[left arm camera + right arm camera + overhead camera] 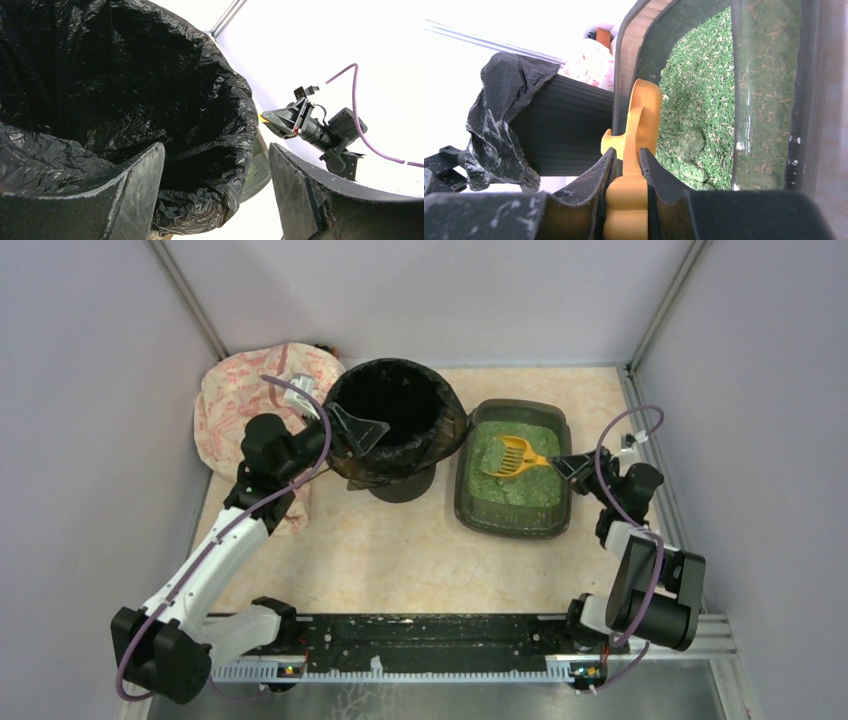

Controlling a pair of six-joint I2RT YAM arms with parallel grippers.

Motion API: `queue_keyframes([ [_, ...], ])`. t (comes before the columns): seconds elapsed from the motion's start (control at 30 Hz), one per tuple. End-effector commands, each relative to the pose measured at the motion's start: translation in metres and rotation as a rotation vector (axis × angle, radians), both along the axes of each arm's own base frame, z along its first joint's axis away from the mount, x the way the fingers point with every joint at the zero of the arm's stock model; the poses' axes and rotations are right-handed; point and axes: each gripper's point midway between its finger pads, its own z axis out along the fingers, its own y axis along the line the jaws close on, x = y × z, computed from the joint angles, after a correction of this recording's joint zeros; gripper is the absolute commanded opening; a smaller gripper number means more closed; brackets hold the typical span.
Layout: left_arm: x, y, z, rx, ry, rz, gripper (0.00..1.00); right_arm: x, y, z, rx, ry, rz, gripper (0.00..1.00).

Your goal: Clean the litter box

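The litter box (515, 531) is lying on the table right of centre, just beside the black-bagged bin (452, 430), and is filled with green granules (694, 90). The handle of the yellow slotted scoop (512, 457) is being pinched between the closed fingers of the right gripper (568, 466), with the blade being held over the litter near the middle of the tray. A darker clump (689, 147) is showing in the granules close to the blade.

The scooping step appears to be in hand. It would be done well if the blade were being slid low under the clump rather than pushed into it, then lifted level and shaken gently so that loose granules are being sifted back through the slots.

The left gripper (355, 430) is being held at the bin's near-left rim with its fingers spread wide; whether the bag is being touched cannot be told. A floral cloth (230, 400) is lying behind it.
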Motion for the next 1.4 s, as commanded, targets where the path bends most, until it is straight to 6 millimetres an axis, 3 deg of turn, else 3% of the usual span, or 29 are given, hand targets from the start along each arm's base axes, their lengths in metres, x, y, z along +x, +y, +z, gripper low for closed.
queue_keyframes([
  [0.0, 0.003, -0.005, -0.028, 0.020, 0.097, -0.022, 0.82, 0.005, -0.012, 0.013, -0.045, -0.043, -0.037, 0.00],
  [0.27, 0.018, -0.018, -0.049, 0.003, 0.144, -0.059, 0.81, 0.003, -0.013, 0.017, 0.027, -0.078, -0.031, 0.00],
  [0.67, 0.021, -0.038, -0.038, 0.006, 0.183, -0.181, 0.80, -0.002, -0.022, 0.019, -0.035, -0.094, -0.104, 0.00],
  [0.8, 0.018, -0.036, -0.043, -0.008, 0.179, -0.172, 0.83, -0.006, -0.016, 0.029, 0.015, -0.166, -0.082, 0.00],
  [0.93, 0.011, -0.032, -0.043, -0.008, 0.181, -0.169, 0.98, -0.009, -0.012, 0.033, 0.094, -0.190, -0.062, 0.00],
  [1.23, -0.001, -0.015, -0.022, 0.023, 0.098, -0.095, 0.99, -0.016, -0.010, 0.044, 0.126, -0.208, -0.044, 0.00],
  [1.37, 0.005, -0.019, -0.019, 0.023, 0.097, -0.110, 0.99, -0.012, -0.015, 0.044, 0.057, -0.179, -0.072, 0.00],
])
